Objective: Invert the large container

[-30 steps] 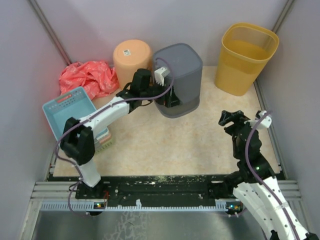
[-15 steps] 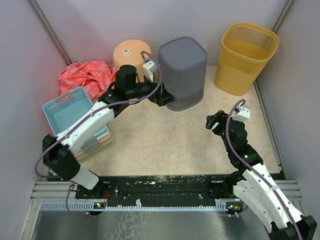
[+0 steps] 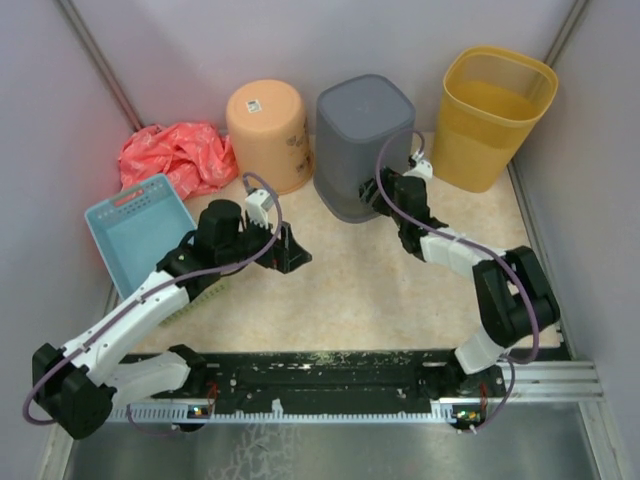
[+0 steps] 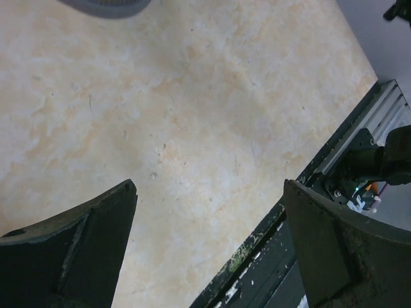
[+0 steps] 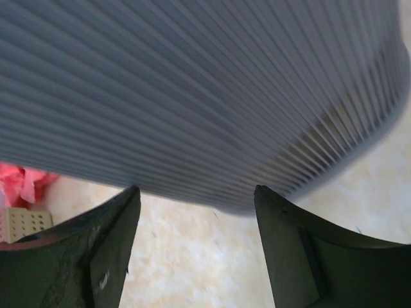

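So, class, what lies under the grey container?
The grey container stands mouth down on the beige table, its closed base facing up. Only table shows around its rim; anything beneath is covered.

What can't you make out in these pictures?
- Upturned grey ribbed plastic container: its own body hides the rim against the table in the top view, and the right wrist view cuts off its upper part.
- Right gripper: its own arm covers the fingertips in the top view, so contact with the container is unclear.
- White label on the peach plastic tub: too small to read.
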